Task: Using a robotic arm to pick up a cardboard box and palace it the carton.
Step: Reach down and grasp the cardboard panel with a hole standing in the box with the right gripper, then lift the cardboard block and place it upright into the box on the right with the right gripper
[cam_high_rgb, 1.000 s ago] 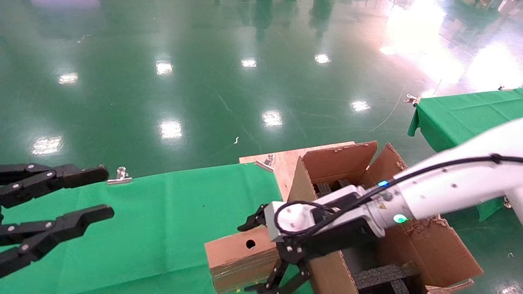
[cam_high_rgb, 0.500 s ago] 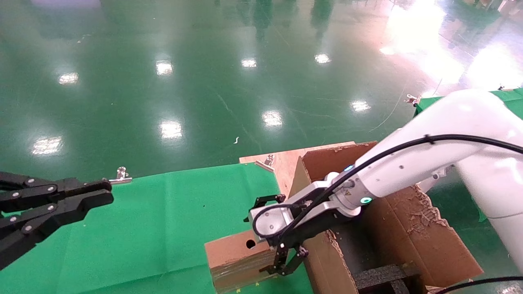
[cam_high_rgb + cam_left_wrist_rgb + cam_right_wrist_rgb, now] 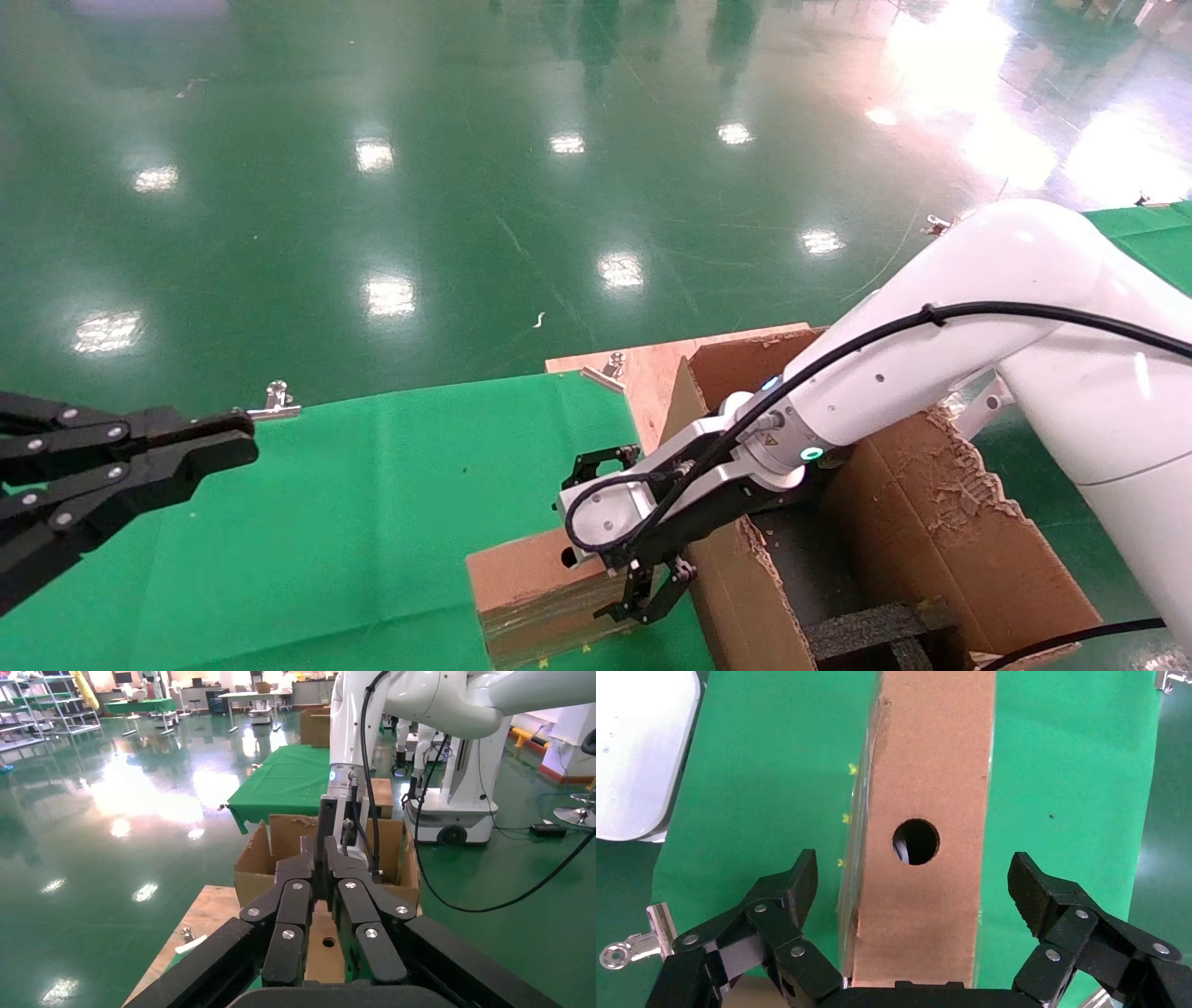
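The cardboard box [image 3: 535, 587] stands on edge on the green cloth, its narrow side with a round hole [image 3: 916, 841] facing up. The robotic arm [image 3: 894, 382], white with a teal ring, reaches over the carton's near wall. Its right gripper [image 3: 601, 550] is open around the box. In the right wrist view the right gripper [image 3: 916, 885] straddles the narrow side, each fingertip [image 3: 800, 881] a gap away from the cardboard. The carton [image 3: 968, 550], torn-edged, sits right of the box. My left gripper [image 3: 244, 440] hovers shut and empty at the far left.
Green cloth [image 3: 372, 522] covers the table, pinned by metal clips [image 3: 277, 401]. A bare wooden board [image 3: 643, 368] lies behind the carton. Black foam inserts [image 3: 875, 629] sit inside the carton. A second green table [image 3: 1150, 228] stands far right.
The right arm brought its open gripper down over the box's holed side. The left gripper went from open to shut.
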Controlling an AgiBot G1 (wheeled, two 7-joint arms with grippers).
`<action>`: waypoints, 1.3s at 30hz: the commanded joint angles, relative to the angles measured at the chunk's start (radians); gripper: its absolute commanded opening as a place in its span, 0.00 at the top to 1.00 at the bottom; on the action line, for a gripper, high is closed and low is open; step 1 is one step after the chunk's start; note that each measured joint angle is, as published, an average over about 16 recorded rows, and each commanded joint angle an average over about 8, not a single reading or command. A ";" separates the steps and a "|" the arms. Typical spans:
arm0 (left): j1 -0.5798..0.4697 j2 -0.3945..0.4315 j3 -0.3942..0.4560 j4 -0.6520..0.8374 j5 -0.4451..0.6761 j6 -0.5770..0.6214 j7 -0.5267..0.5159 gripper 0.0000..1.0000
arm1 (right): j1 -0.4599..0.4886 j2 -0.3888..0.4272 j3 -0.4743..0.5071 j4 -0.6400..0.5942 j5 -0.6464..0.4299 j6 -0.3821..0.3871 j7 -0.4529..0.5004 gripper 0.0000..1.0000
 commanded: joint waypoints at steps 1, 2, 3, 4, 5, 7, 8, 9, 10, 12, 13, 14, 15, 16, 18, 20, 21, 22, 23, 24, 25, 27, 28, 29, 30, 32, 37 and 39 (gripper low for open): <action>0.000 0.000 0.000 0.000 0.000 0.000 0.000 0.00 | 0.001 -0.001 -0.001 -0.001 0.000 0.001 -0.001 1.00; 0.000 0.000 0.000 0.000 0.000 0.000 0.000 0.00 | 0.001 0.000 0.000 0.000 0.001 0.001 -0.001 1.00; 0.000 0.000 0.000 0.000 0.000 0.000 0.000 0.00 | 0.000 0.001 0.001 0.000 0.001 0.001 0.000 1.00; 0.000 0.000 0.000 0.000 0.000 0.000 0.000 0.00 | -0.001 0.001 0.001 0.001 0.001 0.000 0.000 1.00; 0.000 0.000 0.000 0.000 0.000 0.000 0.000 0.00 | -0.001 0.002 0.002 0.001 0.002 0.000 0.001 1.00; 0.000 0.000 0.000 0.000 0.000 0.000 0.000 0.00 | -0.002 0.003 0.003 0.002 0.002 0.000 0.001 1.00; 0.000 0.000 0.000 0.000 0.000 0.000 0.000 0.00 | -0.002 0.003 0.003 0.003 0.002 0.000 0.002 1.00; 0.000 0.000 0.000 0.000 0.000 0.000 0.000 0.00 | -0.003 0.004 0.003 0.003 0.003 0.000 0.002 1.00; 0.000 0.000 0.000 0.000 0.000 0.000 0.000 0.00 | -0.003 0.004 0.004 0.004 0.003 0.000 0.002 1.00; 0.000 0.000 0.000 0.000 0.000 0.000 0.000 0.00 | -0.004 0.005 0.004 0.004 0.003 0.000 0.003 1.00; 0.000 0.000 0.000 0.000 0.000 0.000 0.000 0.00 | -0.004 0.005 0.005 0.005 0.003 0.000 0.003 1.00; 0.000 0.000 0.000 0.000 0.000 0.000 0.000 0.00 | -0.004 0.005 0.005 0.005 0.004 0.000 0.003 1.00; 0.000 0.000 0.000 0.000 0.000 0.000 0.000 0.00 | -0.005 0.006 0.005 0.005 0.004 0.000 0.003 1.00; 0.000 0.000 0.000 0.000 0.000 0.000 0.000 0.00 | -0.005 0.006 0.006 0.006 0.004 0.000 0.003 1.00; 0.000 0.000 0.000 0.000 0.000 0.000 0.000 0.00 | -0.005 0.006 0.006 0.006 0.004 -0.001 0.004 1.00; 0.000 0.000 0.000 0.000 0.000 0.000 0.000 0.00 | -0.006 0.007 0.006 0.006 0.004 -0.001 0.004 1.00; 0.000 0.000 0.000 0.000 0.000 0.000 0.000 0.00 | -0.006 0.007 0.007 0.006 0.004 -0.001 0.004 1.00; 0.000 0.000 0.000 0.000 0.000 0.000 0.000 0.00 | -0.006 0.007 0.007 0.007 0.005 -0.001 0.004 1.00; 0.000 0.000 0.000 0.000 0.000 0.000 0.000 0.00 | -0.006 0.007 0.007 0.007 0.005 -0.001 0.005 1.00; 0.000 0.000 0.000 0.000 0.000 0.000 0.000 0.00 | -0.006 0.007 0.007 0.007 0.005 -0.001 0.005 1.00; 0.000 0.000 0.000 0.000 0.000 0.000 0.000 0.00 | -0.006 0.007 0.007 0.007 0.005 -0.001 0.005 1.00; 0.000 0.000 0.000 0.000 0.000 0.000 0.000 0.00 | -0.006 0.007 0.007 0.007 0.005 -0.001 0.005 1.00; 0.000 0.000 0.000 0.000 0.000 0.000 0.000 0.00 | -0.007 0.007 0.007 0.007 0.006 -0.001 0.006 1.00; 0.000 0.000 0.000 0.000 0.000 0.000 0.000 0.00 | -0.007 0.008 0.007 0.007 0.006 -0.001 0.006 1.00; 0.000 0.000 0.000 0.000 0.000 0.000 0.000 0.00 | -0.006 0.008 0.008 0.006 0.007 0.000 0.006 1.00; 0.000 0.000 0.000 0.000 0.000 0.000 0.000 0.00 | -0.004 0.009 0.009 0.003 0.011 -0.001 0.006 1.00; 0.000 0.000 0.000 0.000 0.000 0.000 0.000 0.00 | 0.038 0.017 0.012 -0.029 0.033 -0.011 -0.008 1.00; 0.000 0.000 0.000 0.000 0.000 0.000 0.000 0.00 | 0.071 0.023 0.011 -0.054 0.047 -0.018 -0.025 1.00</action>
